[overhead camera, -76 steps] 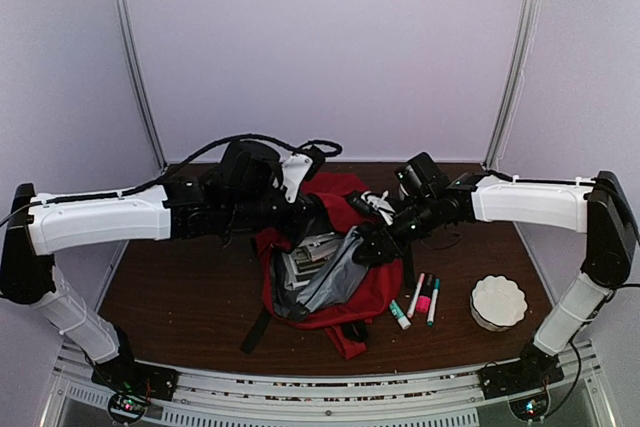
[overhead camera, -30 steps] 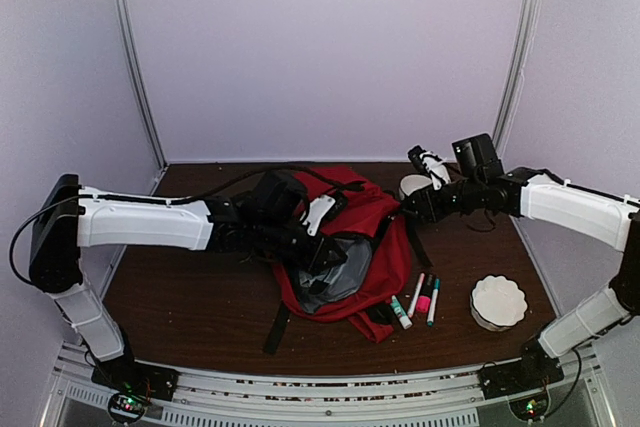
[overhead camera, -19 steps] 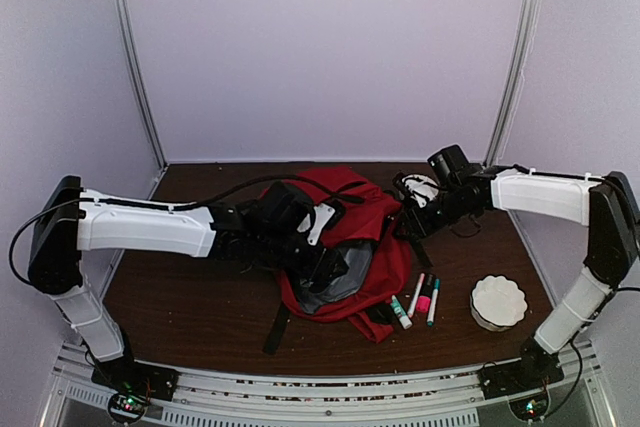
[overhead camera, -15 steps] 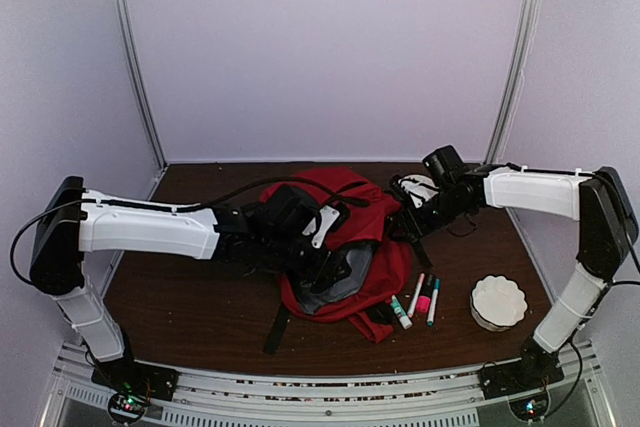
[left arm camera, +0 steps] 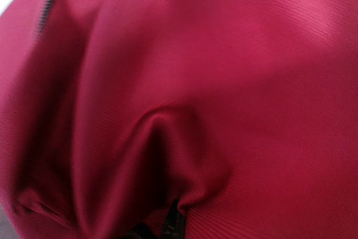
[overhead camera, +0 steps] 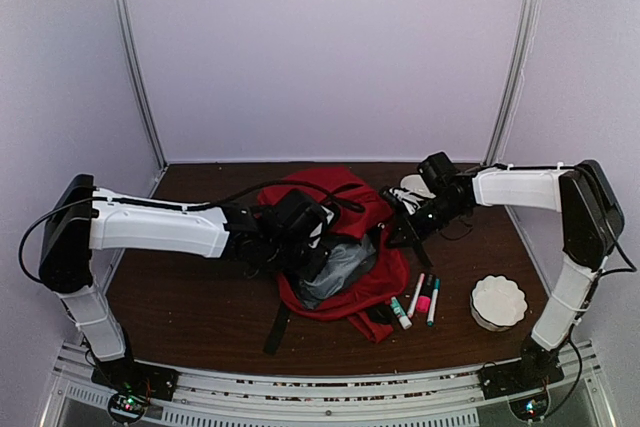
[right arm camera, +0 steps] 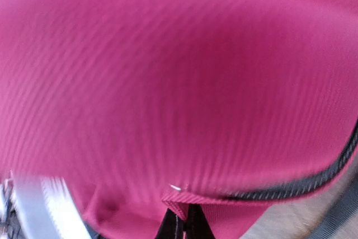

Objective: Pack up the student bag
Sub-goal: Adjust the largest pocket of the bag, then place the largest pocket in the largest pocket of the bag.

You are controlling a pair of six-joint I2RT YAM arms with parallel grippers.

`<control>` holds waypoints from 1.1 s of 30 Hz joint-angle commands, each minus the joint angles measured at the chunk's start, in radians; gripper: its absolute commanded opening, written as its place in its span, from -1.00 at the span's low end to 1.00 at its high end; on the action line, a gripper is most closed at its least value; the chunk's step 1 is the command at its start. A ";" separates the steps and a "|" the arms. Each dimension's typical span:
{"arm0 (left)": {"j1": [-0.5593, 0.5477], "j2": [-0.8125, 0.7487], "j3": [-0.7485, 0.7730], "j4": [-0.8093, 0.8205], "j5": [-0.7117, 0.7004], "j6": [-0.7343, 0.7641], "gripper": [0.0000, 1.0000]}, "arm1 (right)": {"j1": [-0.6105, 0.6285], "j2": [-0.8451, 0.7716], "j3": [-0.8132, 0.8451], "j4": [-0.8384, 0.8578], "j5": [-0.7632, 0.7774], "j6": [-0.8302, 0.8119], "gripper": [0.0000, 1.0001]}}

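The student bag (overhead camera: 368, 282) lies in the middle of the table, red with grey lining (overhead camera: 338, 259) showing at its mouth. My left gripper (overhead camera: 318, 247) reaches over the bag's left side. In the left wrist view red fabric (left arm camera: 224, 82) fills the frame, and the left gripper (left arm camera: 174, 225) is shut on a pinched fold of it. My right gripper (overhead camera: 398, 227) is at the bag's right edge. In the right wrist view it (right arm camera: 187, 225) is shut on the bag's red hem (right arm camera: 179, 82), beside the black zip (right arm camera: 302, 186).
Several markers (overhead camera: 418, 297) lie just right of the bag. A white fluted bowl (overhead camera: 498, 302) stands at the front right. A small white cup-like thing (overhead camera: 412, 187) sits behind the right gripper. A black strap (overhead camera: 275, 327) trails toward the front edge.
Both grippers have shut on the bag's fabric. The right arm came down and in from the back right to the bag's right edge. The left gripper came down over the bag's mouth.
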 commanded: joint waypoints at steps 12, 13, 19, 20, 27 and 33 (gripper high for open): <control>0.080 -0.070 -0.086 0.064 -0.248 0.158 -1.00 | -0.039 0.198 0.165 -1.095 -0.736 -1.150 -0.93; 0.077 -0.079 -0.089 0.074 -0.210 0.161 -1.00 | -0.043 0.191 0.155 -1.095 -0.737 -1.167 -0.90; 0.039 -0.234 -0.190 0.150 -0.106 0.155 -0.49 | -0.041 0.154 0.215 -1.092 -0.752 -1.113 -0.76; 0.039 -0.268 -0.203 0.145 -0.104 0.148 -0.32 | -0.038 0.145 0.221 -1.082 -0.754 -1.094 -0.73; 0.038 -0.498 -0.255 -0.001 -0.124 0.093 0.23 | -0.037 0.114 0.241 -1.093 -0.726 -1.098 -0.49; -0.046 -0.618 -0.337 0.083 0.043 0.104 0.11 | -0.068 0.067 0.337 -1.050 -0.672 -1.010 -0.36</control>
